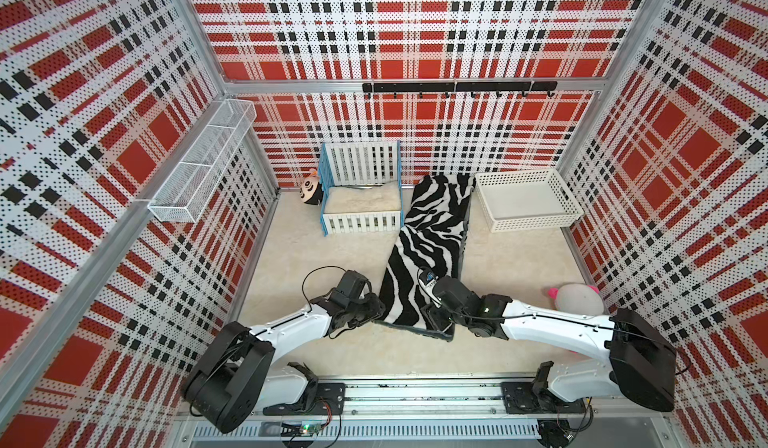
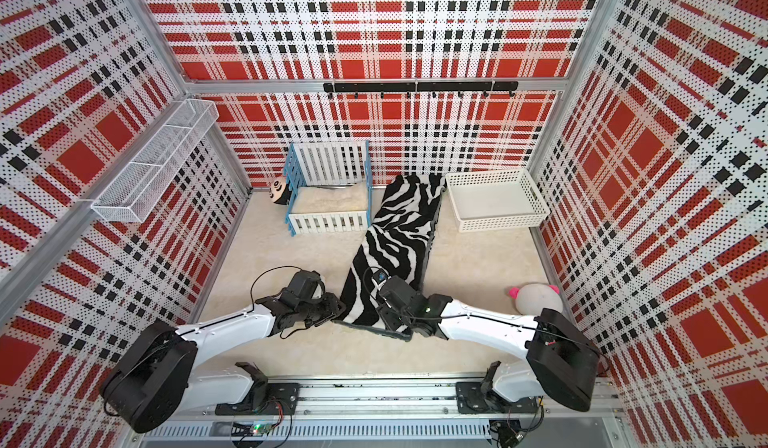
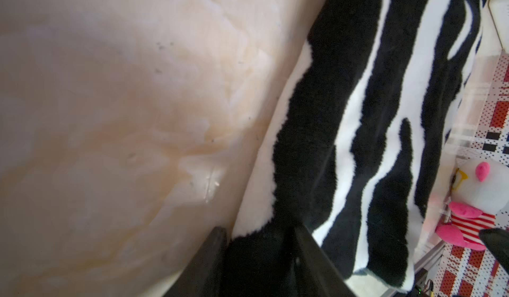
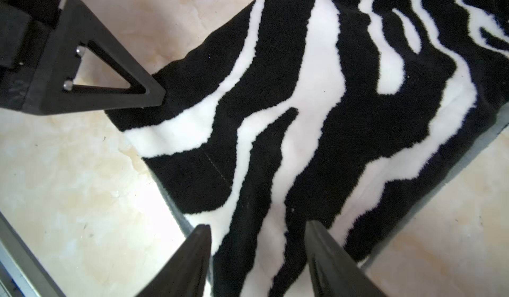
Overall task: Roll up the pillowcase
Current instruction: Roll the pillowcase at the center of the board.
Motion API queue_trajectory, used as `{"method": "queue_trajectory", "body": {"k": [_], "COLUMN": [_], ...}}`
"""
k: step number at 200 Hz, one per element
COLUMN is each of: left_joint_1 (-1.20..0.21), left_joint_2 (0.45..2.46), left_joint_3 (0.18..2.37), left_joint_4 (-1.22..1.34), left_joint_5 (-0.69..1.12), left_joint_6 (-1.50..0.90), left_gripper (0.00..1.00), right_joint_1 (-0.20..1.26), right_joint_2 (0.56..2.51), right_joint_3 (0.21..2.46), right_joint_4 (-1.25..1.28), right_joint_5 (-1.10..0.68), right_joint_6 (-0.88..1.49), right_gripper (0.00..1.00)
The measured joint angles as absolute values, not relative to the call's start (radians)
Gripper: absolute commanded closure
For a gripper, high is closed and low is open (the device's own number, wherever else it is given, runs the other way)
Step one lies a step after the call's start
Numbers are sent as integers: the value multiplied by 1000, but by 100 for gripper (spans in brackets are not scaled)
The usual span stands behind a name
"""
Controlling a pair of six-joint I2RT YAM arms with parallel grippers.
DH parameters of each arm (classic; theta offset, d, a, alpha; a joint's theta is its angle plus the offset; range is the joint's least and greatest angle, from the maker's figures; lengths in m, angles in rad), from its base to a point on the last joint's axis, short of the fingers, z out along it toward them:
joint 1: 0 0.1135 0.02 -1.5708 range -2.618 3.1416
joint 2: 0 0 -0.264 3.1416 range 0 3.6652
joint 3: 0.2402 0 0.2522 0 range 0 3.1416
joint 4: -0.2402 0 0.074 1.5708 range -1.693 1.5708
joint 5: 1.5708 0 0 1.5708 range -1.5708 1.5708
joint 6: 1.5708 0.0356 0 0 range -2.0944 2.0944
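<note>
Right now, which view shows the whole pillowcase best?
A top view: the pillowcase shows end to end, stripes up. Left wrist catches only one long edge, close up; right wrist shows just the near end and its grey border.

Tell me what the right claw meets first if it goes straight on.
The pillowcase: the open right claw points straight at its zebra-striped face, nothing showing between them, though depth is unclear.

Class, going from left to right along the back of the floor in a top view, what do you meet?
Plush doll head → blue-and-white toy crib → zebra-striped pillowcase → white plastic basket.
</note>
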State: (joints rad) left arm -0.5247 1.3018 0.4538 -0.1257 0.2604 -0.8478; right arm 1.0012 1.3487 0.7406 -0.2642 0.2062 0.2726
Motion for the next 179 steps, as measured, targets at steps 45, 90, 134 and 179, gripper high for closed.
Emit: {"method": "queue_trajectory", "body": {"k": [45, 90, 134, 179], "left_joint_1": [-495, -384, -383, -381], "left_joint_2": [1317, 1282, 1290, 1287], "left_joint_3": [439, 457, 474, 477], "left_joint_4": [-127, -212, -237, -248], "left_joint_5": [284, 284, 284, 284], "left_joint_6": [-828, -772, -748, -745], "left_gripper": [100, 100, 100, 100], "right_joint_1": [1070, 1192, 1238, 1246], "right_joint_2": [1327, 1315, 1456, 1548], "right_joint_3": [704, 631, 642, 643], "right_joint_4": [-213, -101, -1, 25], "right_joint_5": [257, 278, 282, 304], "right_joint_6": [186, 15, -134, -179], "right_gripper": [22, 19, 27, 28]}}
